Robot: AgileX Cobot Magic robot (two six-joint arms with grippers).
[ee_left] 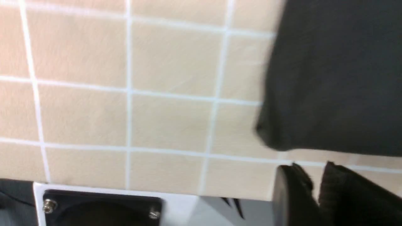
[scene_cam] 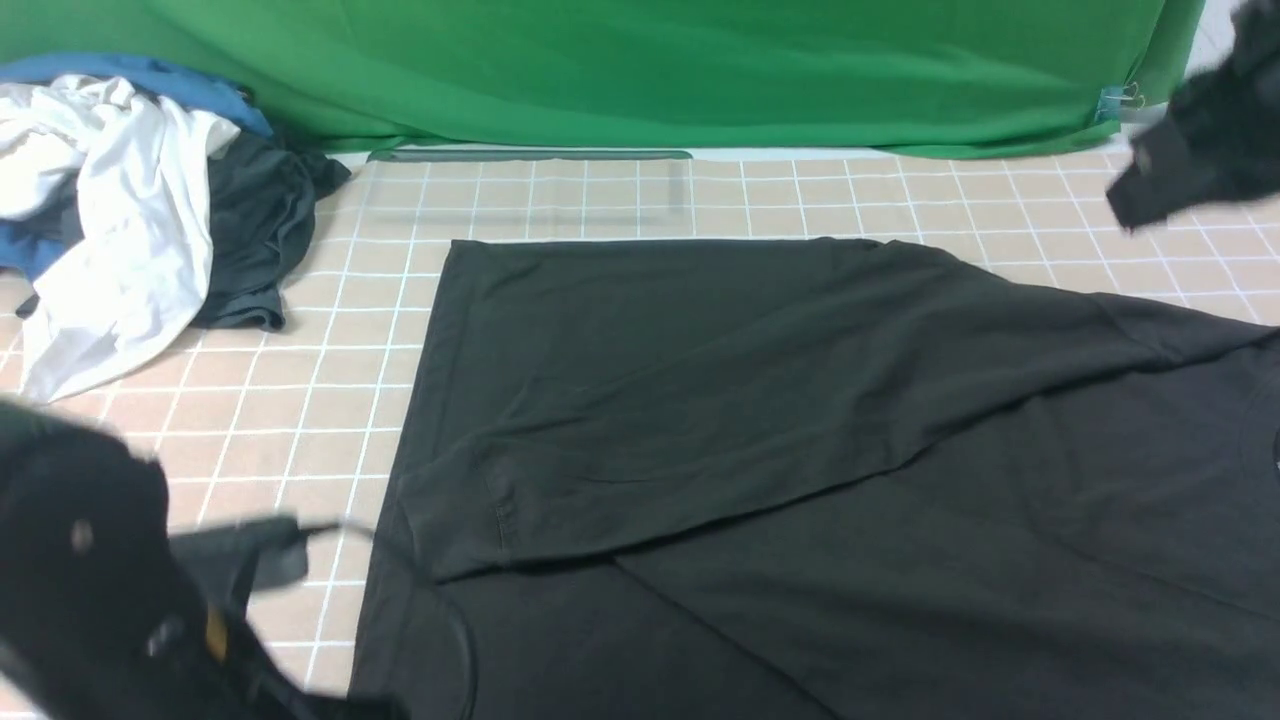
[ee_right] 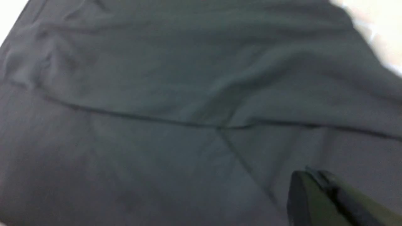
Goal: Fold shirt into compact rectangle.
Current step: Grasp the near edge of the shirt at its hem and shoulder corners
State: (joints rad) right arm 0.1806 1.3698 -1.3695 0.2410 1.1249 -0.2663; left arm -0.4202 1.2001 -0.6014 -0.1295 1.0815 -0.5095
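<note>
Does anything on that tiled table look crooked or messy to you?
Yes. The large black soft-fabric shirt is folded crookedly: the edge of its folded-over flap slants across the body instead of lying square. At the far left, a crumpled heap of white, blue and dark grey clothes sits on the beige tiled table.
</note>
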